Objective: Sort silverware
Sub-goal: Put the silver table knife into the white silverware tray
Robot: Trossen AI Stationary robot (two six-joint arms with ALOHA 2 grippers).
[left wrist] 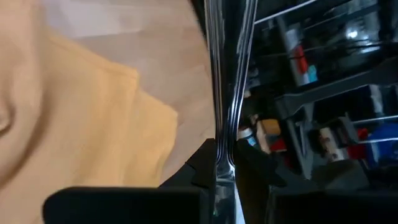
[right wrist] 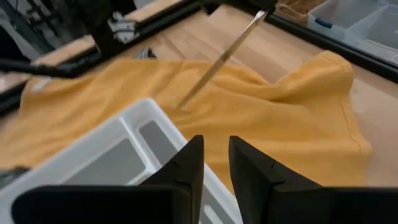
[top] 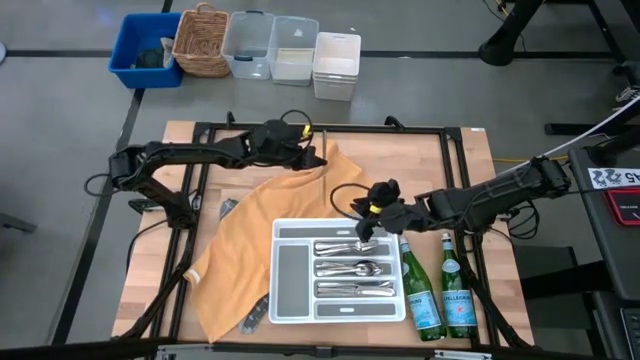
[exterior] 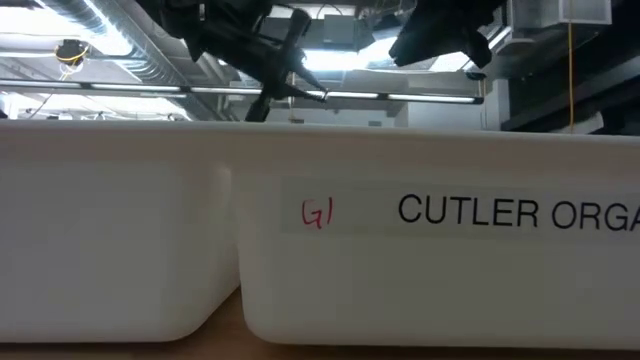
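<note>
Spreading across most of the view from above is a pale wooden tabletop [top: 470,165] edged by a black metal frame, standing on a grey floor. Beyond its far edge a blue bin [top: 145,50], a woven wicker basket [top: 202,40] and three clear or white plastic tubs [top: 290,48] are sitting in a row on the floor. A soft, rumpled orange cloth [top: 245,215] is lying over the middle of the wood, its folds showing in both wrist views. A white divided tray [top: 290,268] of smooth plastic is resting partly on the cloth; three of its long compartments are holding shiny silverware [top: 352,270], and the wide compartment beside them is showing only its grey floor. Two green glass bottles [top: 440,290] are lying just beside the tray. A grey object [top: 253,318] is poking out at the cloth's near edge.

The left hand [top: 312,152] is hovering over the far corner of the cloth, gripping a slim polished piece of silverware [left wrist: 222,93] part-way along its length, one end slanting down toward the cloth. The right hand [top: 372,230] is hanging above the tray's far compartments, its dark fingers [right wrist: 186,168] standing slightly apart with nothing between them.
</note>
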